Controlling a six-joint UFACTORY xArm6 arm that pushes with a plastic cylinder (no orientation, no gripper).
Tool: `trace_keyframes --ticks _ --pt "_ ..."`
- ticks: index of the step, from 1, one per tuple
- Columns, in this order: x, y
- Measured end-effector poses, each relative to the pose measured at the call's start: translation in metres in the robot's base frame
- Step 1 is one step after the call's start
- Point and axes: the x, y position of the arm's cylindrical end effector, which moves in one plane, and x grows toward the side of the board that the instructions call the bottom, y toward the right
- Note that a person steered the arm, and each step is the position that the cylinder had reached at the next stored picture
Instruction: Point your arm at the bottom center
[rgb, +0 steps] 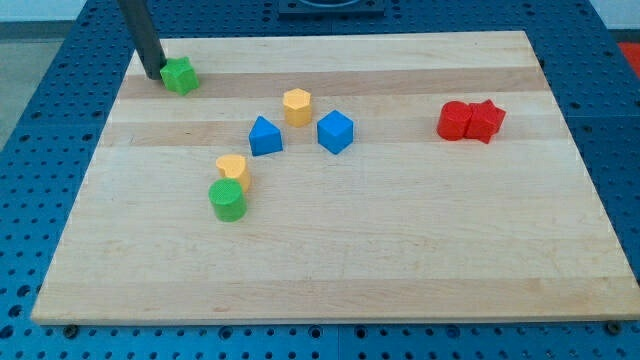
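The tool, a plain dark rod with no jaws to part or clamp, stood at the counter's (330, 290) top-left corner in the view, my tip (152, 76) touching or just beside the left face of a green block (180, 75) of roughly star-like shape. The goal, the counter's bottom center, lay well away, down and to the view's right of my tip, and that stretch of bare wood looked free. The main hazard, as I judged it, sat on the direct diagonal: a yellow block (232, 168) touching a green cylinder (228, 200), these 2 lying down and to the right of my tip and close to any straight path; since the rod rode at 1 fixed height, it would shove whatever it met. Starting rightward would also drag the green block along. A blue triangular block (264, 136), a yellow hexagonal block (297, 105) and a blue cube (335, 131) stood farther right of my tip, probably outside a steep path. 2 red blocks (470, 120), pressed together, sat far to the right and posed little risk. The rod stood upright, its upper end running off the view's top, left of my tip.
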Motion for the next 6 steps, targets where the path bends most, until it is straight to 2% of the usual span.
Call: trace_keyframes --ticks 2,4,5,6 --pt "0.111 -0.010" --pt "0.217 0.009" --pt "0.264 0.046" --pt "0.271 0.118"
